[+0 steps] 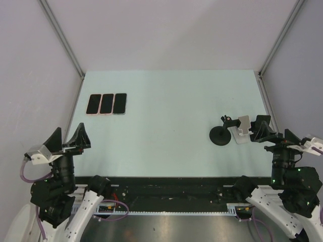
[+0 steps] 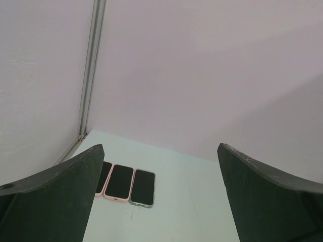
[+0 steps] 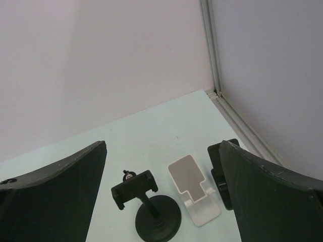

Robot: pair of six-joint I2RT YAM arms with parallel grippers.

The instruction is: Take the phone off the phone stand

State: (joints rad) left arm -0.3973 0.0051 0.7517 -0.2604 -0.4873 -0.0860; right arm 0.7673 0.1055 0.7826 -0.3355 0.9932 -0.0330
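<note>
Three phones lie flat, side by side, at the back left of the table: two in pink cases [image 1: 94,104] [image 1: 106,103] and one in a pale case [image 1: 119,103]. The left wrist view shows them too, with the middle phone [image 2: 119,182] ahead of my open left gripper [image 2: 160,151] [image 1: 69,132]. On the right stand a black clamp phone stand [image 3: 146,201] [image 1: 220,135] and a white folding stand [image 3: 194,189] [image 1: 242,130]; neither holds anything. A third, black stand [image 3: 218,166] is half hidden behind my right finger. My right gripper [image 3: 162,146] [image 1: 275,132] is open just short of the stands, holding nothing.
The pale green table [image 1: 166,116] is walled by grey panels at the back and sides, with metal corner posts [image 1: 63,38]. A black rail [image 1: 166,191] runs along the near edge between the two arm bases.
</note>
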